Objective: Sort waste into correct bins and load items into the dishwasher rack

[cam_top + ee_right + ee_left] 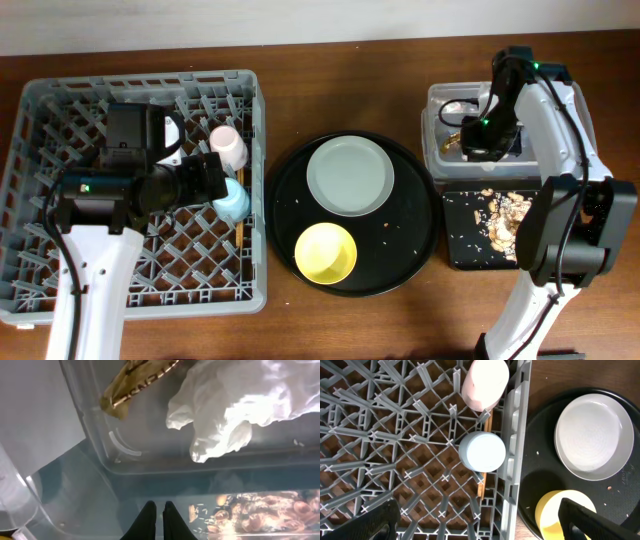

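Waste looks sorted: right gripper (158,519), clenched and empty, hovers over clear tub (432,125); left gripper (479,506), spread wide, probably takes plate (350,175) next.

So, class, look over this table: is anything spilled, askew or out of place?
Yes. Small pale crumbs are scattered on the round black tray, around the plate and yellow bowl. They look like stray spilled scraps. Nothing else stands out.

Brown table (330,45), grey rack (258,190) left, round black tray (412,232) centre, clear tub (432,112) and shallow black tray (460,240) right
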